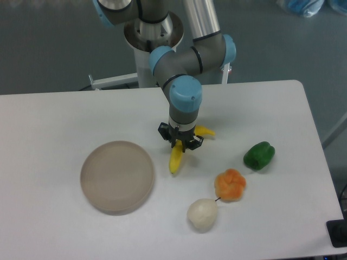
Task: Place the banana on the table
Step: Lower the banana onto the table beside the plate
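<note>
The bright yellow banana [175, 159] lies at the middle of the white table [65, 114], just right of the round beige plate. Its lower end points toward the table's front, and its other end [206, 131] sticks out to the right of the gripper. My gripper [181, 144] points straight down over the banana's middle, with its black fingers close against both sides of it, so it looks shut on the banana. The banana is at or just above the tabletop; I cannot tell whether it touches.
The round beige plate [117, 176] sits left of the banana. A green pepper [259, 155], an orange lumpy fruit [230, 184] and a white garlic-like piece [202, 213] lie to the right and front right. The arm's base [153, 32] stands behind the table.
</note>
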Available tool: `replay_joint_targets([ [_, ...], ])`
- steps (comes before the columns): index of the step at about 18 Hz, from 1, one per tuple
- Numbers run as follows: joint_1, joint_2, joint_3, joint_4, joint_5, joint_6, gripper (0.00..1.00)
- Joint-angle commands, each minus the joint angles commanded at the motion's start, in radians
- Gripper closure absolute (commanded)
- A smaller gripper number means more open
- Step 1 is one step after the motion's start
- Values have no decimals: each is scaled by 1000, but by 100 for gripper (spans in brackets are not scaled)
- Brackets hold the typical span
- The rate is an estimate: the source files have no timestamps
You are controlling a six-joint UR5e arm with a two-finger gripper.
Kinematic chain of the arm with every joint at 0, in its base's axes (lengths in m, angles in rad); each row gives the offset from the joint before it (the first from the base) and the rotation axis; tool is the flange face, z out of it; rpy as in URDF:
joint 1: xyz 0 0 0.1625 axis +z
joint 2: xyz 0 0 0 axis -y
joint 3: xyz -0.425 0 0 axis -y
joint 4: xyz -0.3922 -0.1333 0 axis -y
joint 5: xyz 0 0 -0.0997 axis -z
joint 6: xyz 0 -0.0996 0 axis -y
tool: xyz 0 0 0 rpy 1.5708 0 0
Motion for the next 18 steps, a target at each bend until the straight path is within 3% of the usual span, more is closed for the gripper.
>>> replay_joint_targets([
  [3,-3,-11,5,0,0,0,73],
  [7,-3,-12,6,0,0,0,66],
  [8,-3,-12,8,0,0,-2,60],
  [10,-3,-11,9,0,0,-3,38],
  [12,-2,-8,31,-3,-2,-8,6],
  [13,0,-5,41,-5,2,-12,0],
  [18,6,9,80,-9,2,-11,0],
])
